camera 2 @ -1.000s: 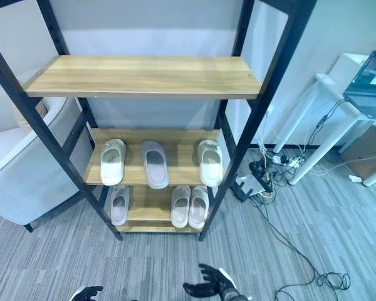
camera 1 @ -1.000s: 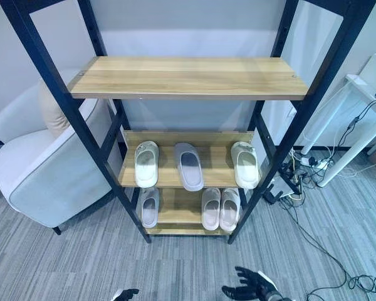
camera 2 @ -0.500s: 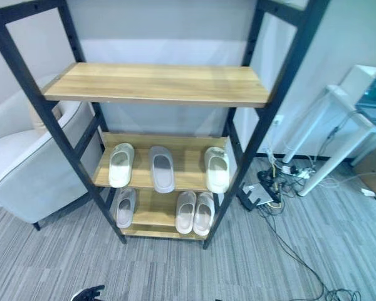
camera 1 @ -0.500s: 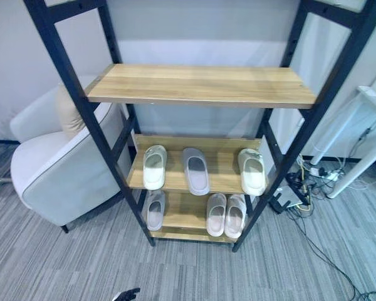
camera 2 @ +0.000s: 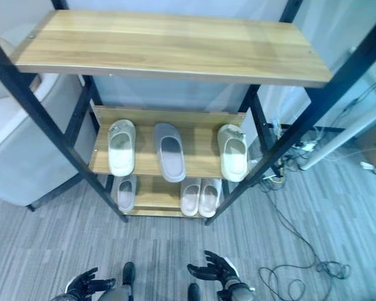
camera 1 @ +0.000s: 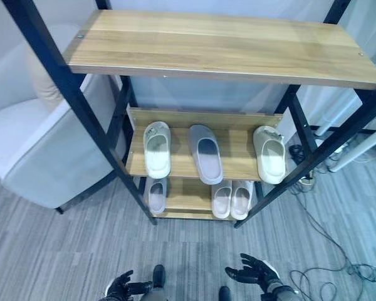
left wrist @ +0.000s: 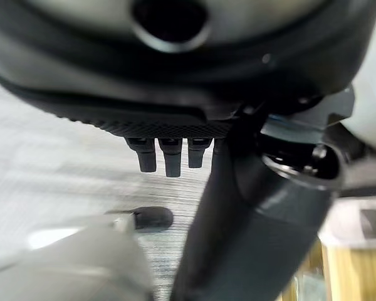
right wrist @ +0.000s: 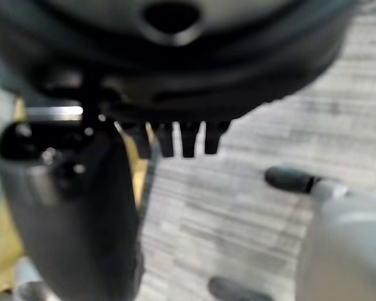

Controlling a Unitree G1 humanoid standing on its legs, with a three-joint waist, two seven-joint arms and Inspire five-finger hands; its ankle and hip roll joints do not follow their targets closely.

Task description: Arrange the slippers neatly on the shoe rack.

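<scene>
There are no words, numbers, labels or signs to read here.

Even, soft light is falling on the rack (camera 1: 225,47); its uprights are bowing near the edges, and both wrist views are seemingly defocused close up.
</scene>
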